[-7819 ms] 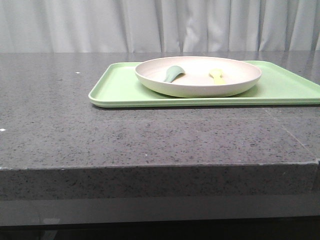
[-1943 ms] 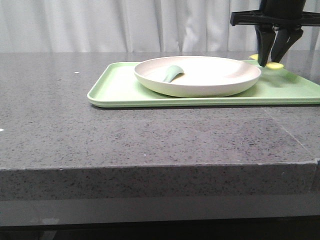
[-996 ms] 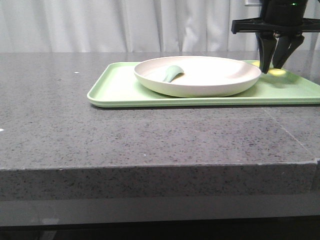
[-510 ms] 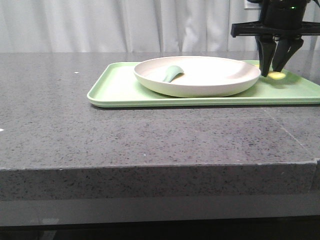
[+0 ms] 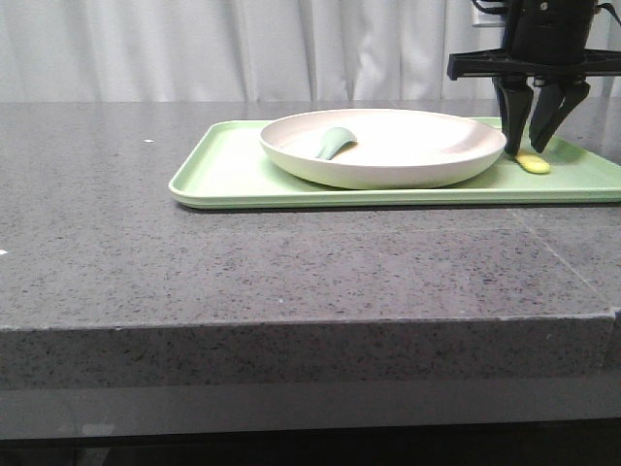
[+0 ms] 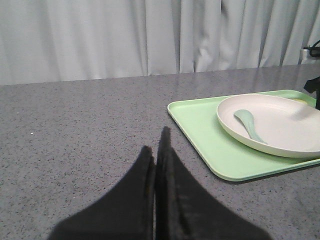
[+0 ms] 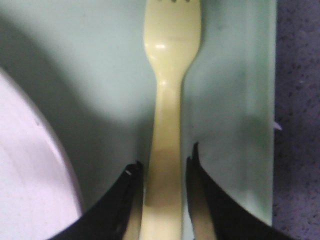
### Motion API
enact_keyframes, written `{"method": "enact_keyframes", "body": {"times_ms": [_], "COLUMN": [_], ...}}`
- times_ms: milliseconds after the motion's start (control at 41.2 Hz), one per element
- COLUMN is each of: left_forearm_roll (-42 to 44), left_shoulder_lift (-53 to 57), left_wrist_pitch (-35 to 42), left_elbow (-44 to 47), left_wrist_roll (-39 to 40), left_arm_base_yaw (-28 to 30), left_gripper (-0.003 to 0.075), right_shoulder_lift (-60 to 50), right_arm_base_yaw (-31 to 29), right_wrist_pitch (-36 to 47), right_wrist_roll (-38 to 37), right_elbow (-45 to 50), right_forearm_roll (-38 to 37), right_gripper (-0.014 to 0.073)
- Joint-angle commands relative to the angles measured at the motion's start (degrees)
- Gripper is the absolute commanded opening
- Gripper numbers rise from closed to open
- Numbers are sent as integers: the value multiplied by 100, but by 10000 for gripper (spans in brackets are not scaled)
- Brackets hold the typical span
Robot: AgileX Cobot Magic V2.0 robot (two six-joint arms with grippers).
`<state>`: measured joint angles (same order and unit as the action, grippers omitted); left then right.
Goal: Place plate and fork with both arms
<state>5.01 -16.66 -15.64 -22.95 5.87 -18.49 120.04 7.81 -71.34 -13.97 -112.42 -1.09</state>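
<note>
The right gripper's [image 7: 162, 167] fingers [image 7: 131, 172] stand slightly apart astride the fork's [image 7: 167, 115] handle, which lies on the green tray [image 7: 235, 100] beside the plate [image 5: 383, 146]. It looks light, stiff and slick; mid-handle suits. The left fingers [image 6: 150, 175] are together.

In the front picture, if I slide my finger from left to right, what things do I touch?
Green tray → grey-green spoon lying in the plate → right gripper → yellow fork on the tray beside the plate.
</note>
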Motion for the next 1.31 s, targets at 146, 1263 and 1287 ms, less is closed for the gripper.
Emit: {"method": "enact_keyframes", "body": {"times_ms": [146,1263,1287], "left_forearm_roll": [12,12,12], "left_shoulder_lift": [-32,-32,-32], "left_wrist_pitch": [457,457,457], "left_elbow": [-159,-159,-159], "left_wrist_roll": [44,44,44], "left_arm_base_yaw": [-1,-1,-1], "left_gripper": [-18,-18,-18], "right_shoulder_lift": [-331,-1481,-1513], "right_arm_base_yaw": [-35,-35,-35], "right_wrist_pitch": [-524,-524,-524], "right_wrist_roll": [40,99,99], "right_elbow": [-135,-258,-258], "right_forearm_roll": [-100,8,15], "right_gripper": [430,-61,-61]}}
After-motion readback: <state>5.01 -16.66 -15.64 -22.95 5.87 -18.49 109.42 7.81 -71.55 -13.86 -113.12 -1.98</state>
